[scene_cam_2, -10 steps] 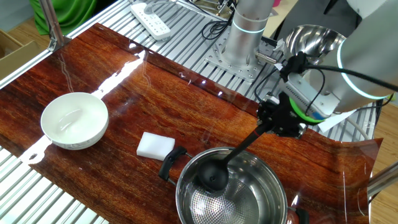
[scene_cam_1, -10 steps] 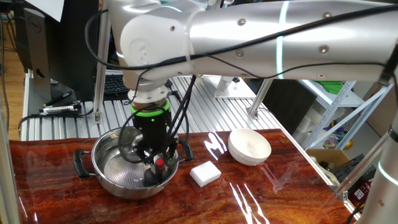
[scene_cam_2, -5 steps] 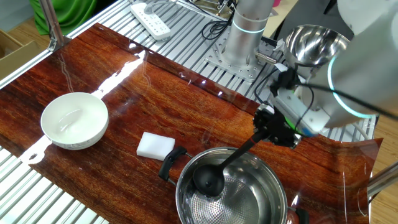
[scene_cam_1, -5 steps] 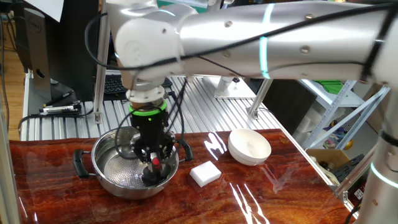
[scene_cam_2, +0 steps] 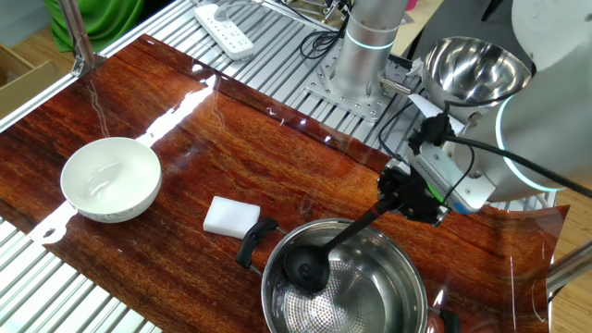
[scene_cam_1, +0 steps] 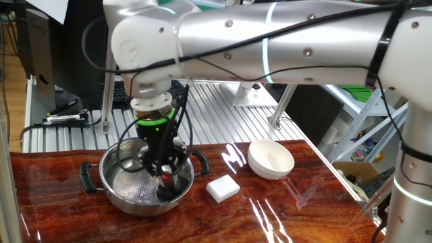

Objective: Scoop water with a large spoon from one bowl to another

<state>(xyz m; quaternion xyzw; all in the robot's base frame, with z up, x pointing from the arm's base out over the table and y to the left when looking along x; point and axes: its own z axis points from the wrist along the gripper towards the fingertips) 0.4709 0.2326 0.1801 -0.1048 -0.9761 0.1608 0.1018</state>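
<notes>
The black two-finger claw (scene_cam_2: 400,192) was pinching the upper end of the long thin handle of the black plastic ladle (scene_cam_2: 310,268), its jaws nearly together because the handle is so slim. Gripping at the far end kept the claw and its cables above the rim, so that only the ladle reached inside the wide shiny stainless-steel pot with two black side handles (scene_cam_2: 393,301). The handle sloped down from the claw, over the rim and into the pot, and the round deep cup lay low against the perforated bottom, close to the wall nearest the white block. That tilt suited a dip: judged from the pose, the cup was set low to fill before any lift. Water itself could not be made out against the shiny steel.

The plain round white bowl (scene_cam_2: 111,178) stood well apart on the reddish-brown wooden surface (scene_cam_2: 277,157), open side up and unobstructed, ready to receive the pour. The small white rectangular block (scene_cam_2: 231,216) lay between the two vessels, just beside the pot's near handle, so a carry across would likely pass over it. In one fixed view the claw (scene_cam_1: 164,174) hung inside the pot's outline, over its right half.
</notes>
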